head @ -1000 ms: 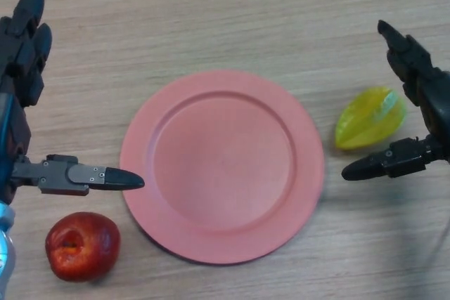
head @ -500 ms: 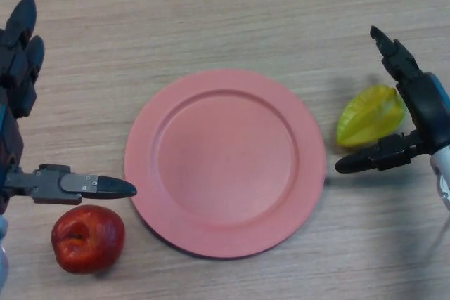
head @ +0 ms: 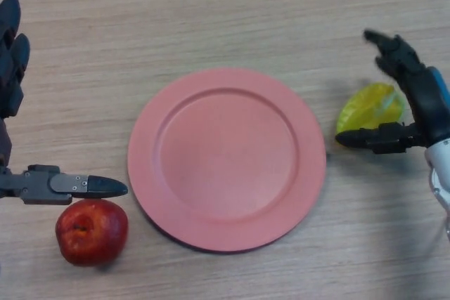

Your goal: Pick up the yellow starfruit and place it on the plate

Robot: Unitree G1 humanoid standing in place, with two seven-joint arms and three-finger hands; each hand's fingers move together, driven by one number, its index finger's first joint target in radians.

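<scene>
A round pink plate [head: 226,158] lies flat in the middle of the wooden surface [head: 211,19], and nothing rests on it. The yellow starfruit [head: 367,107] sits on the surface just beside the plate's right edge, not on the plate.

The right hand [head: 415,100] reaches in from the right side and is spread around the starfruit. Its fingers [head: 387,48] extend above and behind the fruit, pointing toward the upper left, while its thumb [head: 365,137] stretches out toward the left along the fruit's lower edge. The thumb's tip lies close to the plate's rim. The fingers and thumb are straight and apart, so the hand is open; the fruit sits in the gap between them. Whether the thumb actually touches the fruit cannot be told from this view. The fruit still rests on the surface.

The left hand [head: 14,103] shows at the left edge of the view. Its fingers [head: 10,54] point up along the edge, and its thumb [head: 84,186] stretches out to the right, toward the plate's lower left rim, stopping just short of it. This hand is open too and holds nothing.

A red apple [head: 92,230] sits on the surface at the lower left, just below the left thumb and near the plate's lower left edge, without touching the plate. Its top lies right under the thumb, and it cannot be told whether the two touch.
</scene>
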